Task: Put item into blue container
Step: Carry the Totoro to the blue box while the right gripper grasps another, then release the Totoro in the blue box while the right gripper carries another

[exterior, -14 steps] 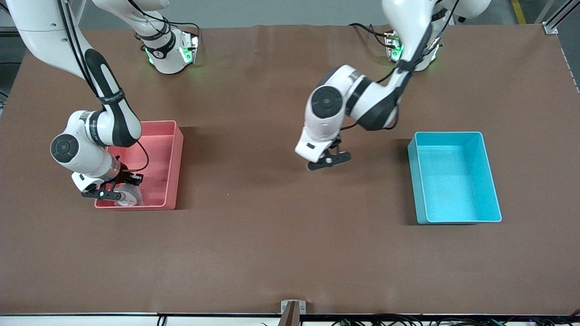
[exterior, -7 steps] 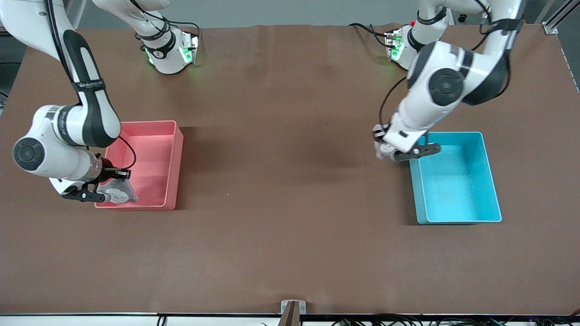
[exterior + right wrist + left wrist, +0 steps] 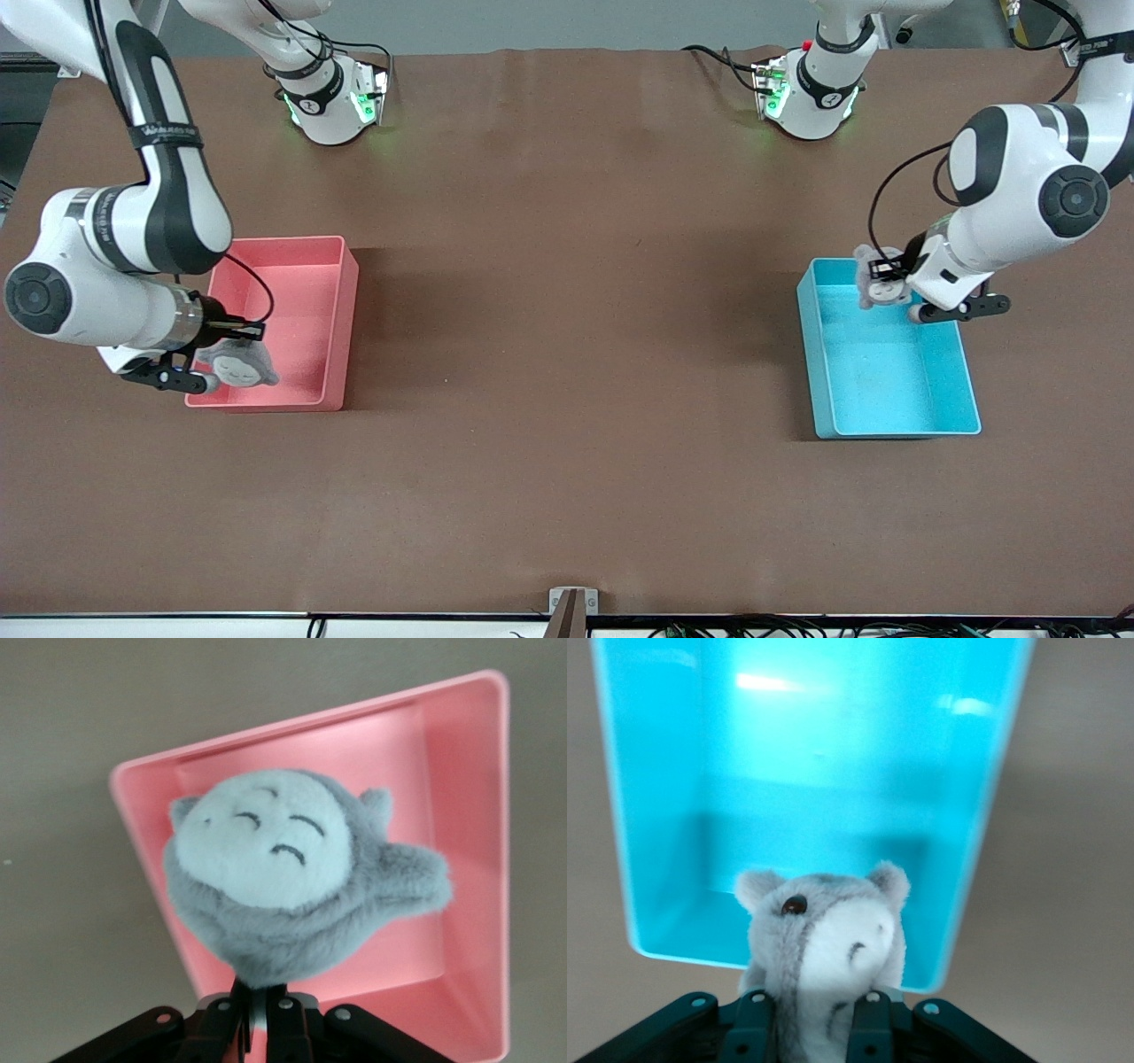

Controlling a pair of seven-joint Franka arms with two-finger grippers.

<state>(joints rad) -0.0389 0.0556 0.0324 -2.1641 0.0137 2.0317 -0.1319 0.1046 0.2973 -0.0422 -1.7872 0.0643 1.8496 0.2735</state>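
Because the drop must land inside, the left gripper [image 3: 889, 288] hangs over the blue bin's [image 3: 895, 399] twelve-o'clock end, jaws clamped on a grey hamster [image 3: 824, 943] — while the right gripper [image 3: 217, 350] pinches a grey plush [image 3: 297, 873] over the pink bin [image 3: 332, 266].

Grey plush toy [image 3: 824, 957] body cut off (below end effector fingers [image 3: 870, 1028]).

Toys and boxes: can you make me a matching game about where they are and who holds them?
Things:
1. blue box
2. pink box
3. hamster toy
4. round grey toy

Matches:
A. held by the right gripper
B. at the left arm's end of the table
C. held by the left gripper
D. at the right arm's end of the table

Pairs: 1-B, 2-D, 3-C, 4-A
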